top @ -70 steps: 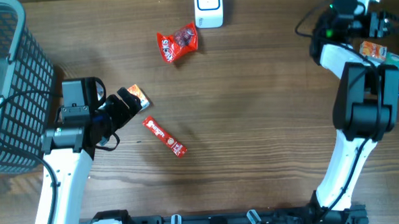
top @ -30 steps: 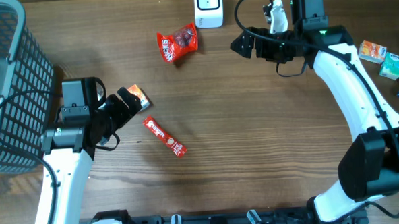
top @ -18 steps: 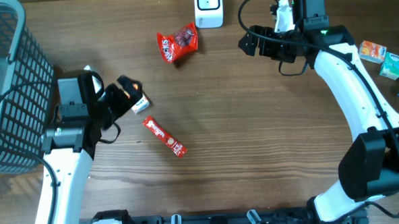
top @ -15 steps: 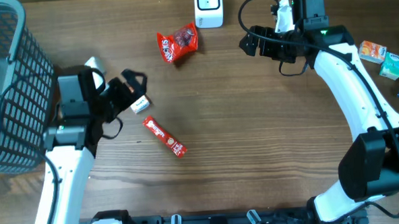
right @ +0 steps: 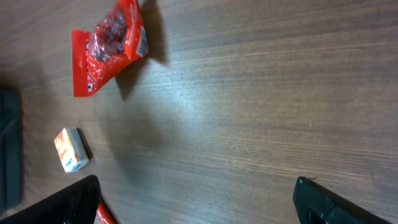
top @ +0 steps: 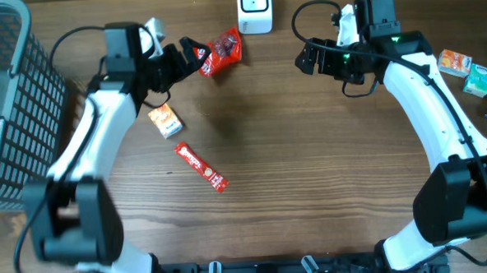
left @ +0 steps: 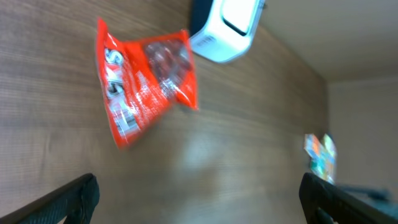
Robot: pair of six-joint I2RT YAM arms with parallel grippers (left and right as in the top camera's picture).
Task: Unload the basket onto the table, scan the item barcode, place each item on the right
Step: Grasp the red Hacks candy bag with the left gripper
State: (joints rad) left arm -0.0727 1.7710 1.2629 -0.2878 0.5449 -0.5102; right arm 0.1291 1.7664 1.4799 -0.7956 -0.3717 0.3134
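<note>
Your left claw (top: 184, 55) hangs spread and empty just beside the red snack bag (top: 221, 53), which lies near the worktop's far edge, close to the white scanner (top: 254, 8). Your right claw (top: 308, 58), right of the scanner, is spread too, holding nothing. The small orange box (top: 165, 121) lies apart.

Setting: a robot test station laid out as a mock shop checkout.

Indicators:
- A wood-grain surface (top: 311, 175), with the left arm (top: 103, 118) and right arm (top: 426, 83) mounted on a black rail (top: 258, 272) at its near edge.
- A wire basket (top: 12, 122) at the left side.
- A white scanner (top: 254, 8) at the far edge.
- Loose packaged goods: red snack bag (top: 219, 53), orange box (top: 165, 121), red bar (top: 201, 167), further packs (top: 471, 73) at the right edge.
</note>
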